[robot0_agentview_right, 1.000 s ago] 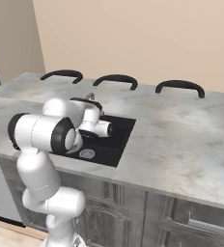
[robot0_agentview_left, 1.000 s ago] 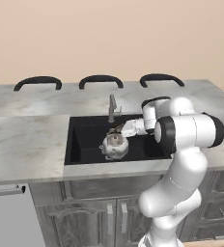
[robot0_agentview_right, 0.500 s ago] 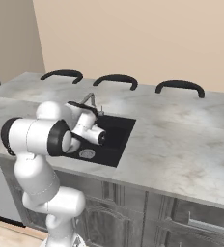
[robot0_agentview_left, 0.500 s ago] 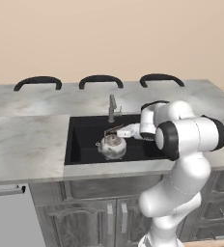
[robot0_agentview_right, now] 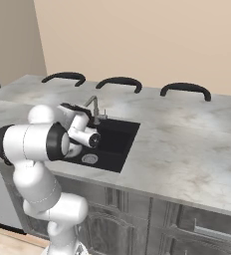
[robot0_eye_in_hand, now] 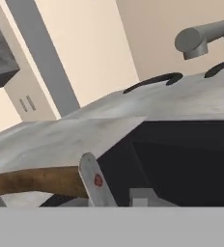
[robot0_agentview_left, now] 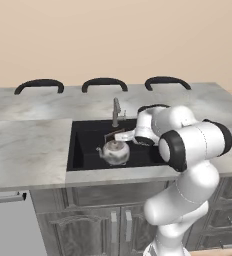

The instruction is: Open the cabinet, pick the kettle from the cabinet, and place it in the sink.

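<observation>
No readable writing; I see just a small red mark on the metal bracket of the kettle's handle (robot0_eye_in_hand: 98, 181) low in the hand view. Tool (robot0_agentview_left: 119, 136) at frame centre, jaws narrow, clamped on the kettle's brown handle (robot0_eye_in_hand: 34, 181). Kettle (robot0_agentview_left: 115, 152) sits upright inside the sink (robot0_agentview_left: 83, 145), slightly further left than a second ago. Faucet (robot0_agentview_left: 116, 111) just behind it. Grey marble tabletop (robot0_agentview_left: 28, 145) around; three black chair backs (robot0_agentview_left: 104, 83) beyond.

White arm bent forward and down, gripper (robot0_agentview_left: 116, 136) nearly closed
</observation>
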Available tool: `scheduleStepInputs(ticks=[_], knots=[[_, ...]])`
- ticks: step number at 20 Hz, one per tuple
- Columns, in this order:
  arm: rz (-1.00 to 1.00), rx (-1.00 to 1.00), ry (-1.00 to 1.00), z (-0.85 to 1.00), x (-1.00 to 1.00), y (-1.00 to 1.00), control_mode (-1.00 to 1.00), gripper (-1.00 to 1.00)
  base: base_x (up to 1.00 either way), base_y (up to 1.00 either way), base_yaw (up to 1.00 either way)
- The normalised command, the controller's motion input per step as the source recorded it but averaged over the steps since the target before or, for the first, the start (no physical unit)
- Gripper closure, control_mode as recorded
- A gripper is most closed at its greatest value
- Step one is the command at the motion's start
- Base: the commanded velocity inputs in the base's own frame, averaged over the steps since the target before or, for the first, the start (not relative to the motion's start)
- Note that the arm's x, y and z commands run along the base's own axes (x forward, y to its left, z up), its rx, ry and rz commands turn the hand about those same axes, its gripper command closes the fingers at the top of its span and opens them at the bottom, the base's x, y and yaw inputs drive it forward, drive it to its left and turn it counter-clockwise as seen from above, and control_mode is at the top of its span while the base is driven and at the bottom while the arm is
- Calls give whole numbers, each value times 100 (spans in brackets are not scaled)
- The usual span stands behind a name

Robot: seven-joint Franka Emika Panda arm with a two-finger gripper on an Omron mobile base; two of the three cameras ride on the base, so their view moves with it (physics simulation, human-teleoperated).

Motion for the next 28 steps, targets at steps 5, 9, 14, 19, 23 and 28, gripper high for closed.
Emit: scheduleStepInputs(ticks=[5, 9, 14, 19, 23, 28], knots=[[-8, -13, 16, -29, -14, 1, -100, 100, 0, 0, 0], [-7, -10, 18, -34, -14, 0, -100, 100, 0, 0, 0], [-1, -2, 9, -36, -7, 1, -100, 100, 0, 0, 0], [0, 0, 0, -31, 2, 18, -100, 100, 0, 0, 0], [1, 0, -6, -23, 19, 7, -100, 100, 0, 0, 0], [1, 0, -9, -18, 16, 0, -100, 100, 0, 0, 0]])
